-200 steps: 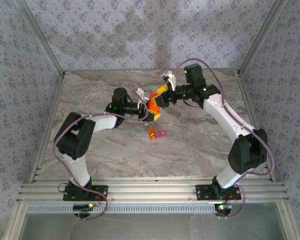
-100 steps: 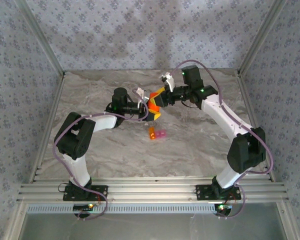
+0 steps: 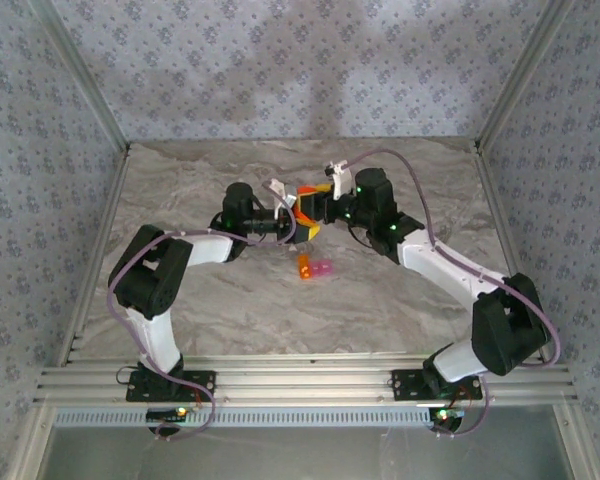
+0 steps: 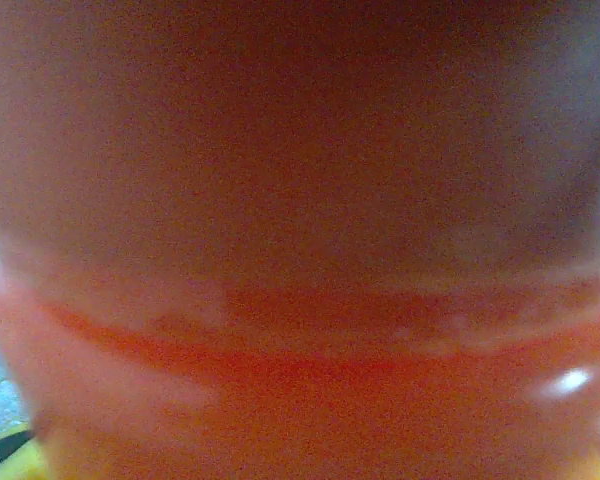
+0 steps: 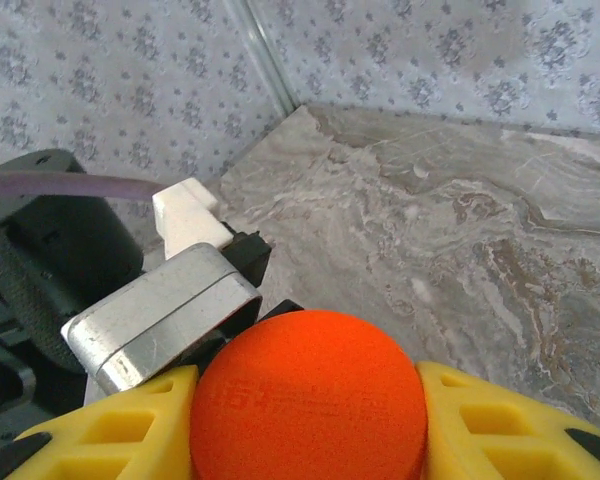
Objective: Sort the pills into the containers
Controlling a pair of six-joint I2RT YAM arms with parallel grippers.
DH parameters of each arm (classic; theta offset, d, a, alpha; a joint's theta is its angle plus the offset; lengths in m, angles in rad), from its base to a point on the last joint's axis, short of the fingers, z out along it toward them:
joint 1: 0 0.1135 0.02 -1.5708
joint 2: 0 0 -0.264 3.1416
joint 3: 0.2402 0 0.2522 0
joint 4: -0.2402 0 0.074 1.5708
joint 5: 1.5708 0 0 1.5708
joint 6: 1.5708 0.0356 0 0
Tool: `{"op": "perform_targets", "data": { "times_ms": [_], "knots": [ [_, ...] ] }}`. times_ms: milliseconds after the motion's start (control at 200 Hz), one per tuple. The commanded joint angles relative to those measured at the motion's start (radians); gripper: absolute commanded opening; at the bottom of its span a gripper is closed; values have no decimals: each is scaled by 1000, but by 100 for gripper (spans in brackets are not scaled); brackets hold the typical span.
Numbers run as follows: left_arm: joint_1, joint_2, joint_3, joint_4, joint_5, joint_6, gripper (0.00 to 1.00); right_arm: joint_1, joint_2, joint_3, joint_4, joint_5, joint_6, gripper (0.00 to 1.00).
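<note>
Grey-veined marble tabletop (image 3: 360,310) lies beneath the right claw (image 3: 317,203); floral-patterned blue-grey wall panels (image 3: 280,70) stand behind and beside it, joined by aluminium corner posts (image 3: 518,75); ribbed aluminium rail (image 3: 300,385) nearer.

On marble table (image 3: 400,300), left claw (image 3: 299,217) and right claw (image 3: 316,200) both at 1 orange bottle (image 3: 305,208), 2 tiny containers (image 3: 315,268) nearby.

In my left wrist camera the orange bottle (image 4: 300,300) is only a blur, cut off at every edge. In my right wrist camera the lower edge cuts the yellow fingers (image 5: 120,430) of my right end effector (image 5: 305,440) and the bottle's round top between them. From above, my left end effector (image 3: 298,222) and the right one hide most of the bottle, and the containers (image 3: 315,268) on the counter (image 3: 230,300) are too small to see inside.
</note>
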Motion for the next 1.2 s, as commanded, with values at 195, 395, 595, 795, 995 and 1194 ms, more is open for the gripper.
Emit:
{"op": "perform_targets", "data": {
  "times_ms": [195,395,595,795,995,1194],
  "knots": [
    [-6,-36,38,216,20,13,0,-43,32,-5,-84,21,58,41],
    [11,-31,36,200,53,15,0,-182,-35,30,-105,-322,-35,74],
    [21,-42,50,133,117,41,0,-271,-57,98,-228,-563,-177,76],
    [20,-47,85,49,192,60,0,-280,21,231,-353,-662,-287,76],
    [15,-49,100,12,224,65,0,-221,89,315,-429,-675,-356,77],
    [9,-55,100,-3,232,74,0,-182,121,353,-467,-672,-388,76]
  ]
}}
